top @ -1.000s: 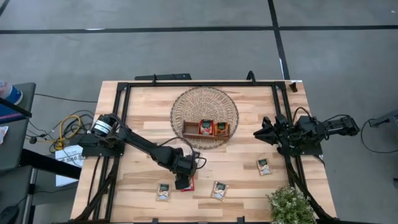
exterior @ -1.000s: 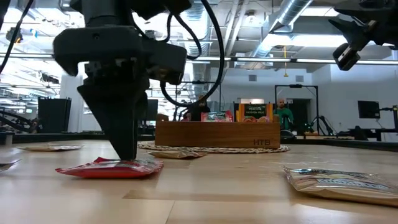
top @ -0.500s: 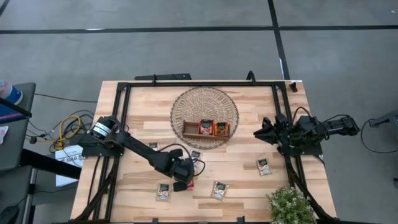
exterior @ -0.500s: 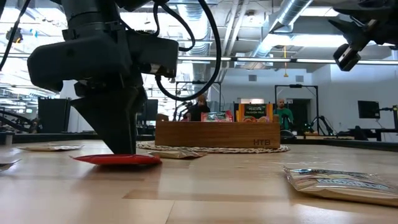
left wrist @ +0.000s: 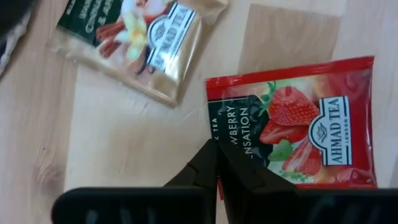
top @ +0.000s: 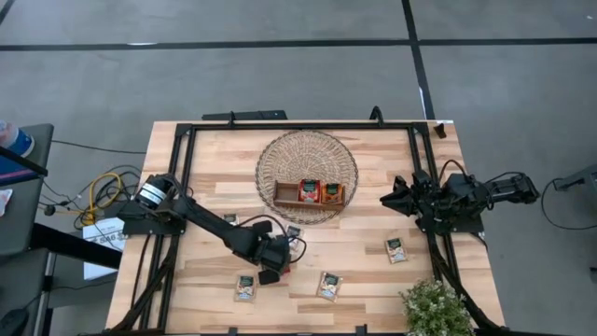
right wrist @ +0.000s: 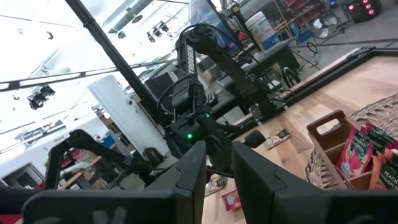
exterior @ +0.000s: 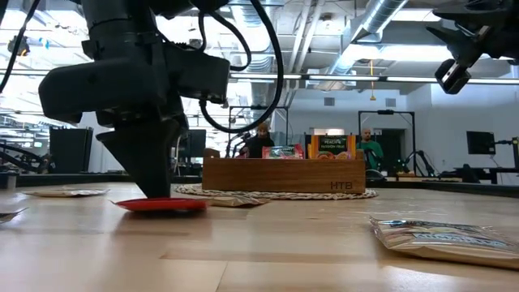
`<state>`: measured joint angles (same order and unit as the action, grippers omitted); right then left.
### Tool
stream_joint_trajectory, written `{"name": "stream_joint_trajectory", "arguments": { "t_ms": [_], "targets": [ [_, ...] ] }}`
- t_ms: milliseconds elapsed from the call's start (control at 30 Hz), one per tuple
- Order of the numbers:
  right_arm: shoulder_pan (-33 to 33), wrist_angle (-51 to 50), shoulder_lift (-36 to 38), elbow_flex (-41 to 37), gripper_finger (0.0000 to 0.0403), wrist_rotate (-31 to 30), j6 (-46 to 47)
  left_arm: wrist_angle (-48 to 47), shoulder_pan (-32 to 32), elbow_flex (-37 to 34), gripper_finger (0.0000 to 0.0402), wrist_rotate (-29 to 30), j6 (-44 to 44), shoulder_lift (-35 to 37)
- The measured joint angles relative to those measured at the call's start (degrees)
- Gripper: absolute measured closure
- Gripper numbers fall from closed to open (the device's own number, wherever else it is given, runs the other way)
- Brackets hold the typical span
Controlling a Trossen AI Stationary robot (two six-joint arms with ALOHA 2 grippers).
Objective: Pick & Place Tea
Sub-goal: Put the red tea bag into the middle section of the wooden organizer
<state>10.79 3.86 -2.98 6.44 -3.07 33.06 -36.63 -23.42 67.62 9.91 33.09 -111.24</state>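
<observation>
A red tea sachet (left wrist: 298, 130) with a strawberry picture is held just above the wooden table (top: 359, 266), near its front edge. My left gripper (left wrist: 217, 163) points down at the sachet and is shut on its edge; in the low view it stands over the sachet (exterior: 160, 204). A pale sachet with a dark-green top (left wrist: 140, 43) lies beside it. Two more pale sachets (top: 328, 285) (top: 396, 249) lie flat nearby. My right gripper (top: 387, 198) waits at the table's right side, raised and level, open with nothing between its fingers. My left gripper pinches the red sachet's edge (left wrist: 229, 134) between its two fingers, on the side where the printed words begin. The fingers come from above, pointing steeply down. The sachet hangs from them just above the table.
A round wicker basket (top: 307, 154) sits at the table's far middle. In it stands a brown wooden tray (top: 284, 194) holding a red sachet (top: 309, 190) and an orange one (top: 331, 193). A potted plant (top: 434, 306) is at the near right corner. A black frame (top: 298, 125) rims the table.
My left gripper has shut its fingers on the red sachet's edge and has tipped a little, staying low over the table. The sachet, puffed up under the fingers a second ago, now hangs from them, lifted slightly off the table.
</observation>
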Motion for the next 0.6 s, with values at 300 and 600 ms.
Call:
{"name": "stream_joint_trajectory", "arguments": {
  "t_ms": [300,600],
  "targets": [
    [0.0,-0.3,0.0,0.0,0.0334,0.0,0.0,-9.2,0.0,6.3,0.0401,-1.5,-3.4,-0.1],
    [0.0,-1.1,0.0,0.0,0.0334,0.1,-0.3,-14.6,0.4,11.2,0.0402,-1.1,-2.9,0.1]
  ]
}}
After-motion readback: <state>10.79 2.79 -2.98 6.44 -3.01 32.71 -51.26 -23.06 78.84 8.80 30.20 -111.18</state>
